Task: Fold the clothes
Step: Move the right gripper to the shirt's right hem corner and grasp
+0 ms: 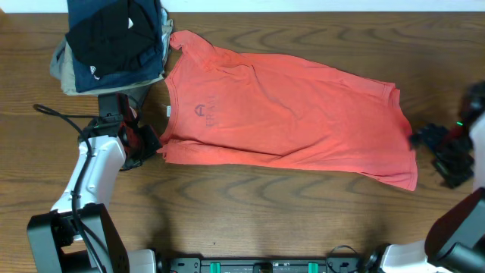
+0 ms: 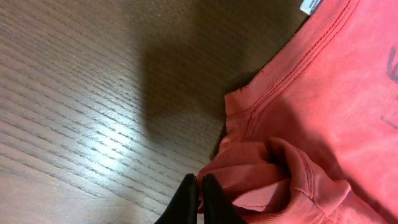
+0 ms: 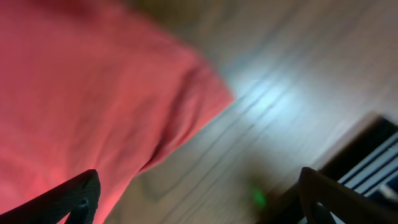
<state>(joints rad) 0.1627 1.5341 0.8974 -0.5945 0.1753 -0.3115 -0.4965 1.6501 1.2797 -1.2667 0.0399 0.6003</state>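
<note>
The left end effector (image 2: 199, 194) is closed, its two dark fingers (image 2: 186, 202) pressed tip to tip low over the bench (image 2: 74, 93). Right against its right finger lies the bunched sleeve (image 2: 267, 177) of the coral-red T-shirt (image 2: 336, 124); whether any cloth is pinched between the tips cannot be told. Just ahead of that, the ribbed collar (image 2: 305, 59) runs away from the end effector, with a small white tag (image 2: 311, 5) at its far end. Farther on, the shirt lies spread flat across the middle of the bench, its faint dark lettering (image 1: 206, 114) on the chest near the collar. Beyond the left end effector, just beside the shirt's other sleeve, sits a pile of folded dark and khaki clothes (image 1: 114, 45). The right end effector (image 3: 199, 177) is wide open with nothing between its fingers, bare wood showing under the gap. The corner of the shirt's hem (image 3: 205, 93) lies ahead of it toward its left finger, near but apart.
</note>
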